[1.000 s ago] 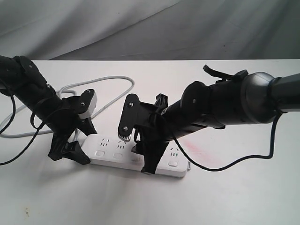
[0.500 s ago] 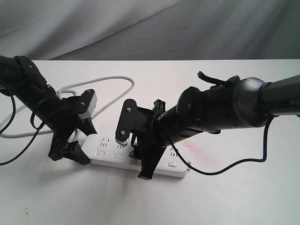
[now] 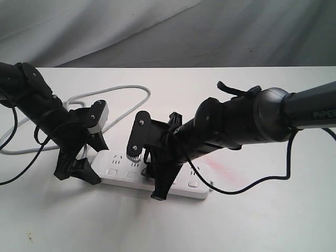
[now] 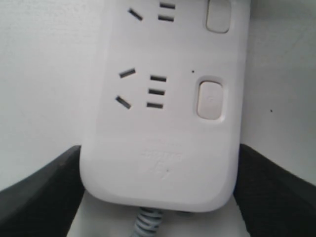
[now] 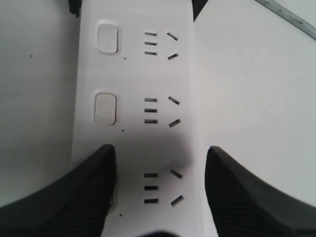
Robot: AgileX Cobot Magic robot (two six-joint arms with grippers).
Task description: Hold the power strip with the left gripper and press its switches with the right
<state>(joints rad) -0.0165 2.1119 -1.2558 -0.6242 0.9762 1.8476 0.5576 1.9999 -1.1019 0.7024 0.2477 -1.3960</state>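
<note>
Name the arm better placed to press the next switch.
Right. The right claw hangs open above the middle of the power strip, with one finger over the row of switches. The left claw grips the strip's sides at the end where the cord leaves, bracing it.

My left arm reaches in from the left with its wrist pitched down. Its end effector (image 3: 97, 163) is clamped across the left end of the power strip (image 3: 199, 189), one finger on each long side. My right arm comes in from the right toward the middle, wrist tilted down, and its end effector (image 3: 147, 176) is half open, gripping nothing.
</note>
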